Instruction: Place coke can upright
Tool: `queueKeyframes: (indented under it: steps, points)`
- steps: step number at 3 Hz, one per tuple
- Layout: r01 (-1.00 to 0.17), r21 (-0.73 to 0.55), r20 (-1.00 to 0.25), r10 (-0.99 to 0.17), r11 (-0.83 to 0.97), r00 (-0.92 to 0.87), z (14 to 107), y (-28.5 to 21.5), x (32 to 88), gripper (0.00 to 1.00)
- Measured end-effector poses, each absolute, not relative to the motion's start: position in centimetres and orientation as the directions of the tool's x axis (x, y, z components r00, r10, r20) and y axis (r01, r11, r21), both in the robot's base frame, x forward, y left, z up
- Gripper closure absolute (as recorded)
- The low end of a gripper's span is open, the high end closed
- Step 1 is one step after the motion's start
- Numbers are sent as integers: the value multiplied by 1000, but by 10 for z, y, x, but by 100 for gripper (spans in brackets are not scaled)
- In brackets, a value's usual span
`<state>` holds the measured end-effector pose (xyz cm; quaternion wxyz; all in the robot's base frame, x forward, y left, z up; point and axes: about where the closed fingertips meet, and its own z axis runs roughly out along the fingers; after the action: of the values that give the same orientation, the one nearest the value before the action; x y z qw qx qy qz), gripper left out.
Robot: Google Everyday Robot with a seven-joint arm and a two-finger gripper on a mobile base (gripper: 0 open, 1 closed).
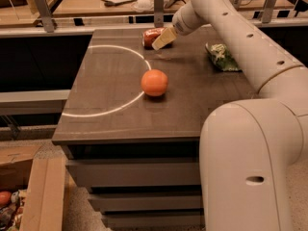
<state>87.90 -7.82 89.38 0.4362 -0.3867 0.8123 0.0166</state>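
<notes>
The coke can point(150, 36) is red with a silver end and lies on its side near the far edge of the dark table point(115, 124). My gripper point(160, 40) reaches in from the right and is right at the can's right end, partly covering it. I cannot tell whether it has hold of the can. My white arm point(250, 47) stretches from the lower right up over the table to the gripper.
A round orange fruit point(154, 82) sits mid-table on a white arc line. A green crinkly bag point(221, 57) lies at the right, partly behind my arm. A rail with posts point(158, 4) runs behind the table. A cardboard box point(29, 191) stands on the floor at lower left.
</notes>
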Motion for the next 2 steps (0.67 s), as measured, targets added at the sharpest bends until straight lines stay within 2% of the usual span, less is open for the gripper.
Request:
queueKeyframes:
  steps: [2]
  points:
    - [-704, -267, -681, -646, 658, -345, 868, -65, 892, 0]
